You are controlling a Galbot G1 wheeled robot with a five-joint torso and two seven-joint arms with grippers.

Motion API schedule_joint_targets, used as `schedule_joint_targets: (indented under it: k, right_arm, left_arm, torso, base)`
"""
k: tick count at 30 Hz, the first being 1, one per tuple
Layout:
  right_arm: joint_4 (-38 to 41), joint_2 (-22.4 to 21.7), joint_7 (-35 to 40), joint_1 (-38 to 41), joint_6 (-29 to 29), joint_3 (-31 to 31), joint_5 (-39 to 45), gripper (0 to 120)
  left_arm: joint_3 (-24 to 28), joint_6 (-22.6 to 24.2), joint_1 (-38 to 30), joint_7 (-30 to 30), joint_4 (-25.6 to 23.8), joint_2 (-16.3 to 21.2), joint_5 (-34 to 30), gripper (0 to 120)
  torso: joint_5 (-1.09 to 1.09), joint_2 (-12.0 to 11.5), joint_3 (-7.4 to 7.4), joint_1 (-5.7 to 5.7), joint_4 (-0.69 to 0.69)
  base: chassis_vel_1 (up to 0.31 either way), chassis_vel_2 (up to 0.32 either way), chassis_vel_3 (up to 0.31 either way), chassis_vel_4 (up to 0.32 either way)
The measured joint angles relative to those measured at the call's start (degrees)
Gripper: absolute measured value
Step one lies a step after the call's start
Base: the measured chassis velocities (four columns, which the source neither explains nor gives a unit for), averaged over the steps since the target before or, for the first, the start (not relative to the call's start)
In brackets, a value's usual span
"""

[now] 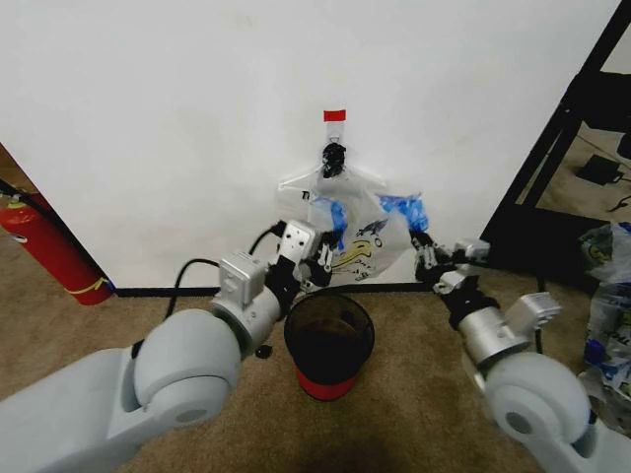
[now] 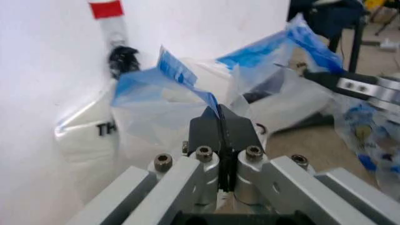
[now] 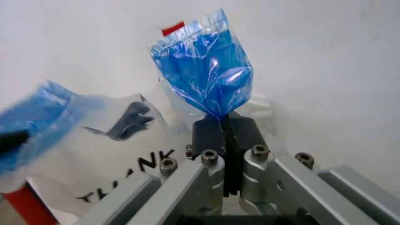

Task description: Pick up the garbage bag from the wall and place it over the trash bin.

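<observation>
Holding the garbage bag [image 1: 360,232] by both handles, in the middle of the picking step. Gripping with the left gripper [image 2: 220,117], jaws shut tight on a thin blue fold of one handle, with the rest of the plastic spreading just beyond the jaws. Gripping also with the right gripper [image 3: 224,123], jaws pressed together on the other blue handle, which stands up crumpled directly above them. Stretched between the two pairs of jaws, so the mouth of the bag looks partly opened, with the smiley print hanging below and between them.

Hard to tell whether the bag is already free of the black hook [image 1: 333,158] on the wall [image 1: 177,118], just above and behind the jaws, under the red tape strip [image 1: 335,115]. Hanging from that hook, close behind the jaws, more flat white bags.

Standing on the carpet below the jaws, nearer to the left pair than to the right, the trash bin [image 1: 296,335], open and not yet covered.

Judging from this, next needed: drawing both grippers away from the wall together, keeping the handles apart so the mouth stays wide, then lowering it around the rim. Probably some care needed as well, since thin plastic like this slips or tears easily, and pulling unevenly may drag the other bags along.
</observation>
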Motion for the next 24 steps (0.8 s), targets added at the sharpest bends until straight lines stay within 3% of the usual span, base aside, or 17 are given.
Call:
schedule_joint_targets:
  k: [11,16,24]
  right_arm:
    - [-1.0,6.5,2.2,-1.9,-0.4,-4.8,1.6,0]
    - [-2.8,11.3,4.8,-2.1,-1.2,-7.4,3.5,0]
    - [-1.3,10.8,7.2,-3.9,-2.1,-6.4,6.9,0]
  left_arm:
    - [-3.8,0.0,7.3,-3.7,0.1,-3.8,-3.2,0]
    - [-6.9,0.0,15.7,-4.8,1.1,-7.8,-1.9,0]
    - [-7.3,-0.1,22.0,-4.7,1.4,-11.2,0.7,0]
  torso:
    - [0.02,0.0,0.0,0.0,0.0]
    - [0.0,0.0,0.0,0.0,0.0]
    - [0.02,0.0,0.0,0.0,0.0]
  base:
    - [0.0,0.0,0.0,0.0]
    - [0.0,0.0,0.0,0.0]
    - [0.0,0.0,0.0,0.0]
